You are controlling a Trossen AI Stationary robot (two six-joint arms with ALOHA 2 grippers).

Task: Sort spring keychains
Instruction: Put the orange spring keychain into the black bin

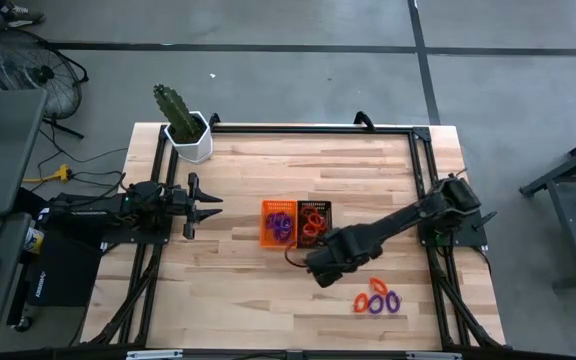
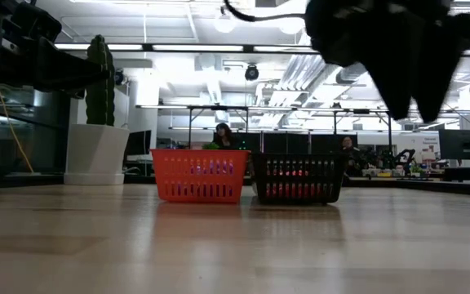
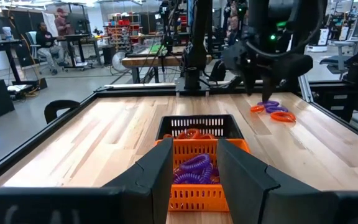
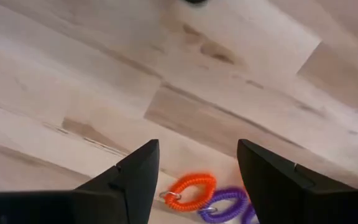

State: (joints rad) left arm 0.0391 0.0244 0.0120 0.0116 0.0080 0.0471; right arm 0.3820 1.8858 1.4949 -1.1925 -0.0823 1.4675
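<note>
Your right gripper (image 4: 196, 167) hangs over bare table, fingers spread with nothing between them, just beside the last loose keychains (image 1: 378, 300) near the front right. The rest sit sorted: purple ones in the orange bin (image 1: 278, 223), orange ones in the black bin (image 1: 314, 222). Left gripper (image 1: 211, 206) waits open at the left.

Pale wooden table (image 1: 238, 270), plastic mesh bins (image 2: 200, 175)

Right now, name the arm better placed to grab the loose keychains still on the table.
Right. The right gripper, open, hovers beside the loose keychains, which show between its fingers in its wrist view. The left gripper waits across the bins, far off.
</note>
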